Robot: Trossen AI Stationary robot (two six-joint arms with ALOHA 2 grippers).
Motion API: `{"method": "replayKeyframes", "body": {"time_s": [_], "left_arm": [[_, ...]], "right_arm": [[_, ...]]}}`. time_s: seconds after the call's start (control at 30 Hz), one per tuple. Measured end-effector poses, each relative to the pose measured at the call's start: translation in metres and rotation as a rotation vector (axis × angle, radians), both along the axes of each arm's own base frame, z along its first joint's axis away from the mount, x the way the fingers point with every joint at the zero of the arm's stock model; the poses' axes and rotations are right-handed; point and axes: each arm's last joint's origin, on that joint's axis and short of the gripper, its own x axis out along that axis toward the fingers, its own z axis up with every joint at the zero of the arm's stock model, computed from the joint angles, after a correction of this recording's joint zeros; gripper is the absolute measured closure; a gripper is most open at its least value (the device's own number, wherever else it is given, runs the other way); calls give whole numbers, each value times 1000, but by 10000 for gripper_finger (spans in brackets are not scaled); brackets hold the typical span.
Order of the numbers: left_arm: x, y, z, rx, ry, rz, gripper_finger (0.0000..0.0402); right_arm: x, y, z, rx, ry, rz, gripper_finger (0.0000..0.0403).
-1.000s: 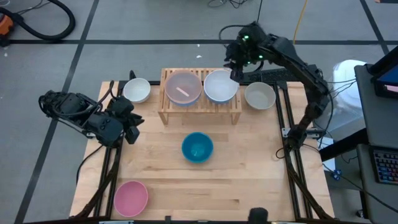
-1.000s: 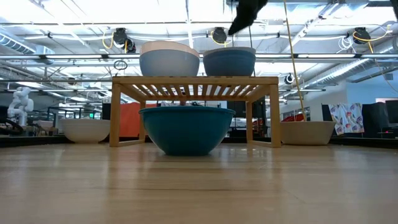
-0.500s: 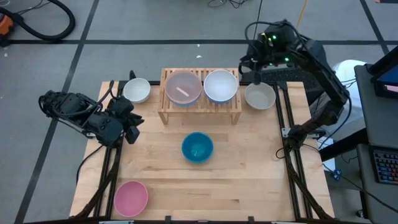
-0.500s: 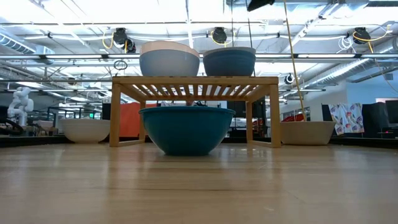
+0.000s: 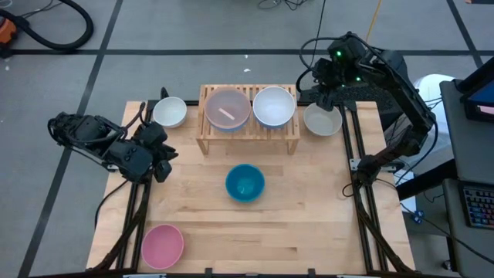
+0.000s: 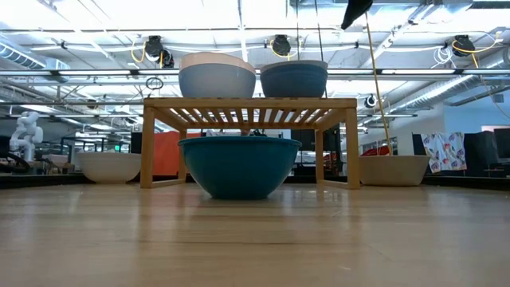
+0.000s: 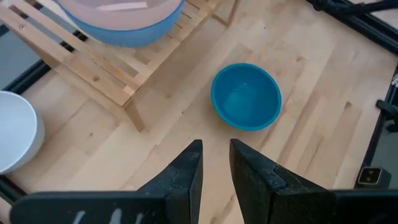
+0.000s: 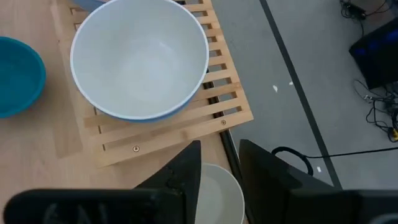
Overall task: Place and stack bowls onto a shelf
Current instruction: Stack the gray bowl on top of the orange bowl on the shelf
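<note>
The right pincer [image 5: 325,99], fingers slightly apart and empty, is being held above the white bowl [image 5: 322,119]; the wooden shelf [image 5: 248,136] is well clear of it

Beside the shelf [image 7: 118,74], which carries a peach bowl nested in a light blue bowl [image 7: 124,25], sits a teal bowl [image 7: 245,96], with a white bowl [image 7: 15,140] at the shelf's other side.

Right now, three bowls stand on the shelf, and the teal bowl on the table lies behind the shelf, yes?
Not quite. Three bowls do stand on the shelf, but the teal bowl lies on the table in front of the shelf, not behind it. The high view shows this.
</note>
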Motion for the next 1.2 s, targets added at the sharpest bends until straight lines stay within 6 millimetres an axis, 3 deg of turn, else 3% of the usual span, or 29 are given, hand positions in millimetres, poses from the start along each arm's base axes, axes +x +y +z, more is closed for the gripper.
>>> {"method": "replayKeyframes", "body": {"time_s": [0.23,0.6,0.77,1.0,1.2], "left_arm": [[14,-8,-7,86,101,-152,319],[37,-38,-27,-159,284,-258,319],[43,-50,-34,-165,325,-280,319],[70,-46,-49,-103,360,-150,319],[95,-38,-63,-47,419,-181,319]], "right_arm": [[0,0,0,-3,-3,1,287],[-2,2,2,-16,0,19,287],[-2,2,2,-16,0,20,287],[-4,3,3,-36,16,23,287],[-16,10,8,-36,4,-48,287]]}}
